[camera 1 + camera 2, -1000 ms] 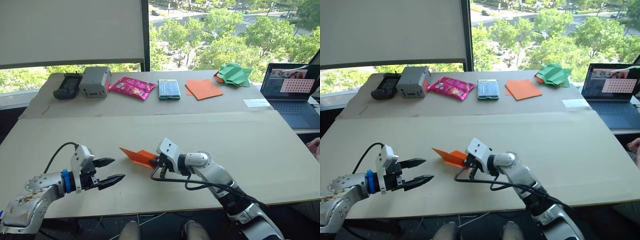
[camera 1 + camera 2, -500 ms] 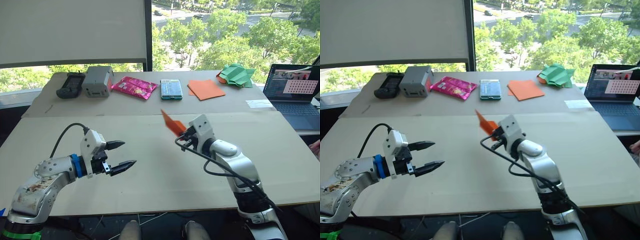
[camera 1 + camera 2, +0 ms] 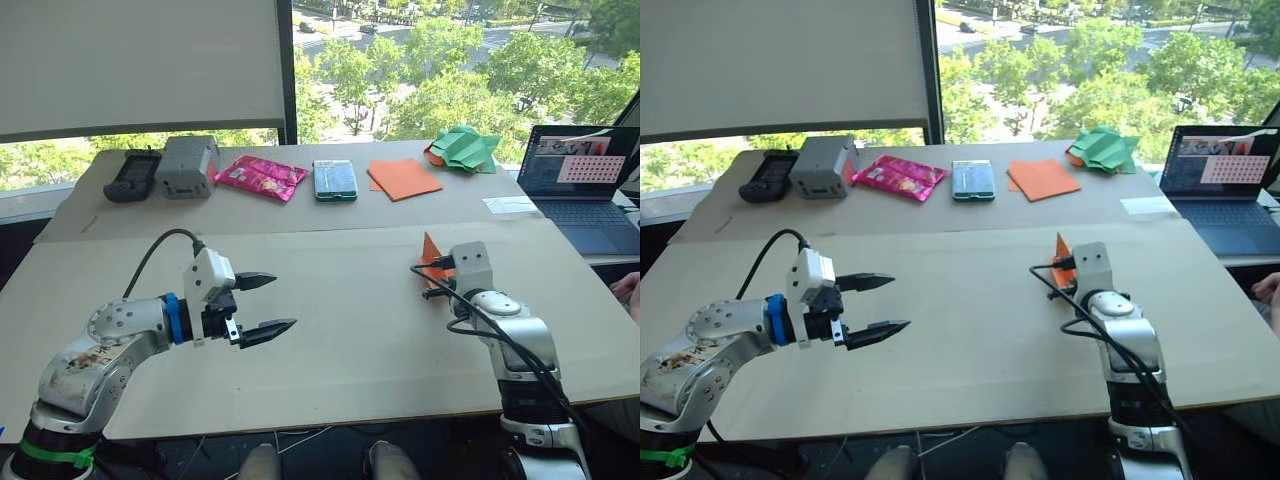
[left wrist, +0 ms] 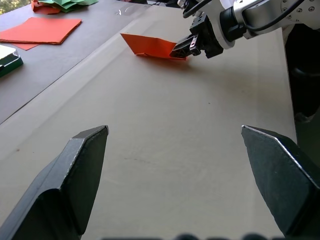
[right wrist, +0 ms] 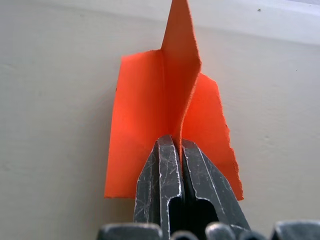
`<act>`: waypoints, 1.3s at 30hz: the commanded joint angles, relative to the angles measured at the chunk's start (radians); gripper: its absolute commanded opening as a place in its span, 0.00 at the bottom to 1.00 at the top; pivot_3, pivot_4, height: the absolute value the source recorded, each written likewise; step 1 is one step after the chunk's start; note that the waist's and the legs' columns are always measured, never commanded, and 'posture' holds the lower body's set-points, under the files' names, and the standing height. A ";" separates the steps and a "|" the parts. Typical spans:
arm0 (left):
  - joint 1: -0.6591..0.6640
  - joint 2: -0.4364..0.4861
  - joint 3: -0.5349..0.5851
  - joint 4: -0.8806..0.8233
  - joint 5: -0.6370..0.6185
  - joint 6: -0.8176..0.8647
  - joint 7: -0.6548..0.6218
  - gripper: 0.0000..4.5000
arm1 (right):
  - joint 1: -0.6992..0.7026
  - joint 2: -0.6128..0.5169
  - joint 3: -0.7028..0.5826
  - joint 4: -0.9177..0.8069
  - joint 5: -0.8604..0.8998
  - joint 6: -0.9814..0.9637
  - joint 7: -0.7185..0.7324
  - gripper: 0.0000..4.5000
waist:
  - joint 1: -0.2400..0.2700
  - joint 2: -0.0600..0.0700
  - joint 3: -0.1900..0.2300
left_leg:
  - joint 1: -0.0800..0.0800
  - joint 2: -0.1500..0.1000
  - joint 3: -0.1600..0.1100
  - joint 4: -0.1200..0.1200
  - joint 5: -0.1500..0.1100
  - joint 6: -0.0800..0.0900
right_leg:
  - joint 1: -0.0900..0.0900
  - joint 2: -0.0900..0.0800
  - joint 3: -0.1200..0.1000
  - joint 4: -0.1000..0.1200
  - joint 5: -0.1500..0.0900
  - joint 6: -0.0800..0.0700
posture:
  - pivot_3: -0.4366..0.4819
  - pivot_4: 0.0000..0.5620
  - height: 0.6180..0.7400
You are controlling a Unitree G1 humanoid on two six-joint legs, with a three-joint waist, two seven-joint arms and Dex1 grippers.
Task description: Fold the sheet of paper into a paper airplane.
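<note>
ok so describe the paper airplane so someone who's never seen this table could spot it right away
On the big pale table, look to the right gripper, short of the laptop. Pinched there is the paper airplane, a small folded orange wedge. The flat orange sheets and the green paper heap lie on the far table instead.

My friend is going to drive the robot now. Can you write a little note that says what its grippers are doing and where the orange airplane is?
Right gripper: shut on the paper airplane, pinching its centre fold, on the right side of the near table.
Left gripper: open, holding nothing, above the table's left side.
Done: the orange paper is already folded into a wedge with flaps.
Left: judge whether the folds are finished, then set it down.
Spare flat orange paper and a green paper heap lie on the far table.
</note>
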 commanded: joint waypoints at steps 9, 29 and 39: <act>-0.024 0.012 0.014 -0.037 -0.026 0.017 0.010 1.00 | -0.024 -0.007 -0.059 -0.070 0.046 -0.022 -0.012 0.59 | -0.002 0.001 0.001 | -0.001 0.000 0.000 0.000 0.000 0.000 | 0.000 0.000 0.000 0.000 0.000 0.000 | 0.48 0.27 0.72; 0.191 -0.003 0.199 0.032 0.023 -0.052 0.109 1.00 | 0.258 -0.168 0.053 -0.506 0.335 -0.271 0.448 1.00 | -0.002 0.001 0.002 | 0.000 0.000 0.000 -0.001 -0.005 -0.008 | -0.002 0.000 0.000 -0.002 0.000 0.000 | 0.48 0.27 0.72; 0.255 -0.055 0.226 0.092 0.058 -0.141 0.123 1.00 | 0.322 -0.134 0.120 -0.297 0.244 -0.519 0.423 1.00 | 0.002 0.002 0.004 | -0.006 0.000 0.001 0.001 -0.006 -0.010 | -0.005 0.000 -0.001 -0.016 0.000 0.000 | 0.48 0.27 0.72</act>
